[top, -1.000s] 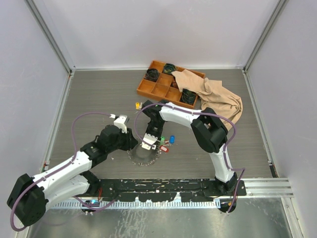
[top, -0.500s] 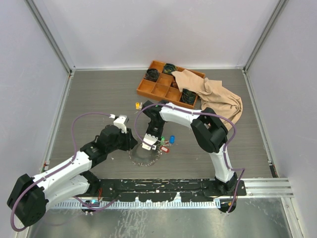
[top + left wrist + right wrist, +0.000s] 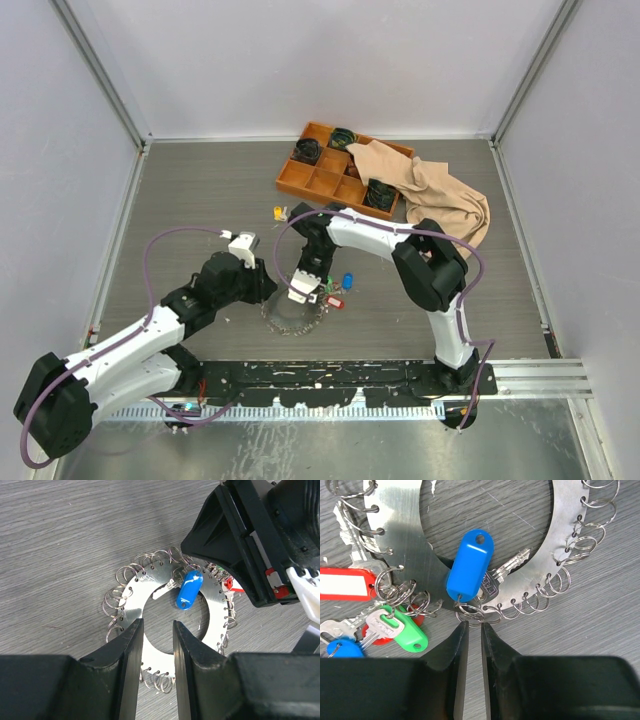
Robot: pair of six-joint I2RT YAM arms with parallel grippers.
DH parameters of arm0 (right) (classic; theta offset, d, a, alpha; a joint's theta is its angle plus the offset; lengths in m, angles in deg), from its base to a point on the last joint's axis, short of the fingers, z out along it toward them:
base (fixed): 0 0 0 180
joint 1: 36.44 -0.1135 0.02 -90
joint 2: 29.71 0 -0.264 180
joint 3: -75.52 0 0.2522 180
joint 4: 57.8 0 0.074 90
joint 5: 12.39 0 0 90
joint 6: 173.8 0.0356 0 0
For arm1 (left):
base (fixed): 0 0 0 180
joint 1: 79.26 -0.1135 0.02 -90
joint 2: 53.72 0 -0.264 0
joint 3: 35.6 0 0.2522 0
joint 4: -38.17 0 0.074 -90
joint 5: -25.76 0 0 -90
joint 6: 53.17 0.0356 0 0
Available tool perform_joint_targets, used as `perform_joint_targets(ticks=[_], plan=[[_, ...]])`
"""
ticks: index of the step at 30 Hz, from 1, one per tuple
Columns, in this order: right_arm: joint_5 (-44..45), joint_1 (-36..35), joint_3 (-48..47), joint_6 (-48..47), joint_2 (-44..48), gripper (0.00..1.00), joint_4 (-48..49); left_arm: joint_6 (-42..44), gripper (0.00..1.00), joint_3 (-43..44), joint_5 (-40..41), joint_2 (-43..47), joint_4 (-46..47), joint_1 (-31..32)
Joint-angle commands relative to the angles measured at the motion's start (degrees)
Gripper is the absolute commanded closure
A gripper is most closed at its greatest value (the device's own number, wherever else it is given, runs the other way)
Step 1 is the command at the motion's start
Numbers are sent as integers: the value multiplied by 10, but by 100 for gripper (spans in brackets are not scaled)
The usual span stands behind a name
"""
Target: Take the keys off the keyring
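Since a second ago, the right arm (image 3: 395, 245) has shifted slightly and the keyring (image 3: 291, 312) has barely moved. It lies flat on the desk (image 3: 200, 190) between both arms. The left pincer (image 3: 154, 645) hovers slightly open above the keyring's flat inner edge. The right pincer (image 3: 471, 630) grips a small split ring holding the blue-tagged key (image 3: 470, 570). Other keys (image 3: 380, 622) cluster beside it.

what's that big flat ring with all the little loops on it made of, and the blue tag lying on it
The flat ring looks like sheet metal, probably steel or aluminium: a brushed silvery face with fine scratches and dull glare. The small loops through its edge holes look like bright coiled steel wire. The blue tag looks like moulded plastic: smooth, glossy, evenly coloured, with rounded ends.
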Motion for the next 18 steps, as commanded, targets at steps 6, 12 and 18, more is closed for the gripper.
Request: perform_joint_targets(ticks=[6, 12, 18], plan=[[1, -3, 20, 7, 50, 78, 3, -4, 69, 4, -6, 8, 12, -4], [-8, 0, 15, 18, 47, 75, 14, -6, 69, 5, -8, 9, 10, -4], [-22, 1, 7, 19, 41, 69, 12, -6, 69, 4, -7, 13, 10, -5]])
